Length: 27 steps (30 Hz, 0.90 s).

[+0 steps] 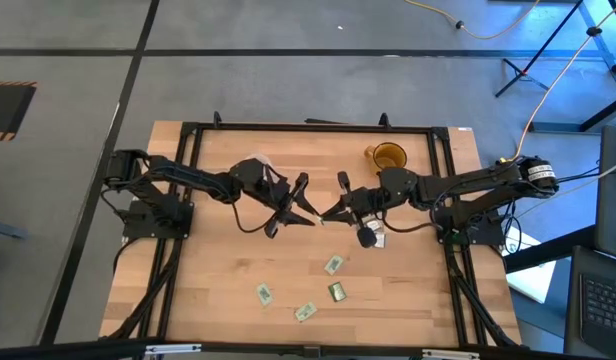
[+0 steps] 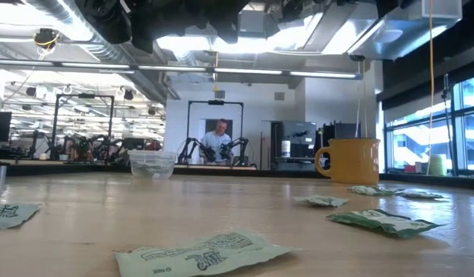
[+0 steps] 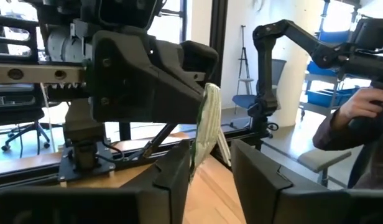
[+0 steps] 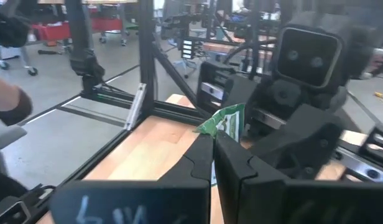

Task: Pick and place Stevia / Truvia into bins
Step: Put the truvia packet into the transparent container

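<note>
My right gripper (image 1: 330,212) is shut on a green and white sachet (image 4: 226,124) above the middle of the table. My left gripper (image 1: 304,210) faces it from the table's left, open, with its fingers on either side of the same sachet (image 3: 207,121); I cannot tell if they touch it. The clear cup (image 1: 254,165) stands at the far left of the table behind my left arm. The amber mug (image 1: 386,156) stands at the far right. Several more sachets lie flat on the near half of the table, among them one (image 1: 334,265) and another (image 1: 306,312). My right gripper pinches the sachet's upper part between its two shut fingers, coming level from the table's right. The sachet sticks out past the fingertips toward my left gripper, hanging down, lifted clear of the table.
Two sachets lie under my right gripper's body. In the low view the clear cup (image 2: 152,164) and the mug (image 2: 352,160) stand at the far edge, with sachets (image 2: 202,252) in front. A person sits in the room beyond the table.
</note>
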Each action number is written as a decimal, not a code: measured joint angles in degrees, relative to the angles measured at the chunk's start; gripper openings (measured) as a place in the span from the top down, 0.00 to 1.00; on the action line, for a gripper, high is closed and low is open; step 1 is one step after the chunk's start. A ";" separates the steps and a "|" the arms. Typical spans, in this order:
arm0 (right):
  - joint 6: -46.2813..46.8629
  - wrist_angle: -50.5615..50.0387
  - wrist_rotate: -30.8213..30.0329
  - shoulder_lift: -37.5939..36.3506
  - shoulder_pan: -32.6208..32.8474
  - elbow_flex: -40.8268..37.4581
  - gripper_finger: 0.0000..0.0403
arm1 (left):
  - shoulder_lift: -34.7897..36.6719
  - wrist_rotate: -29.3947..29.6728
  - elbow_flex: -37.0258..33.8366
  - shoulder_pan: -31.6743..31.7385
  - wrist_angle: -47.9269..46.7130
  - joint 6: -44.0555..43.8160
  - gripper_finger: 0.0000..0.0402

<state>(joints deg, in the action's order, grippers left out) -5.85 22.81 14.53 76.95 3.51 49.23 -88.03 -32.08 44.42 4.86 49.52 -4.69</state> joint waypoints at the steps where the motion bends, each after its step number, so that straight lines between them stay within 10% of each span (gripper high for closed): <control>1: 0.00 -0.04 -0.79 0.00 0.00 0.00 0.98 | 0.00 0.01 0.00 0.00 0.02 0.00 0.74; 15: 0.12 -0.07 -2.17 0.00 -0.02 0.02 0.96 | 0.00 0.46 0.00 0.68 0.00 -0.02 0.98; 27: 3.29 -20.06 -13.57 -7.18 0.00 0.09 0.62 | 2.56 0.21 0.00 4.77 -9.32 -0.61 0.98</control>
<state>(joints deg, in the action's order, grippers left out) -2.56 2.74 0.96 69.77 3.51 49.32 -85.47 -31.86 44.42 9.63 40.20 -5.29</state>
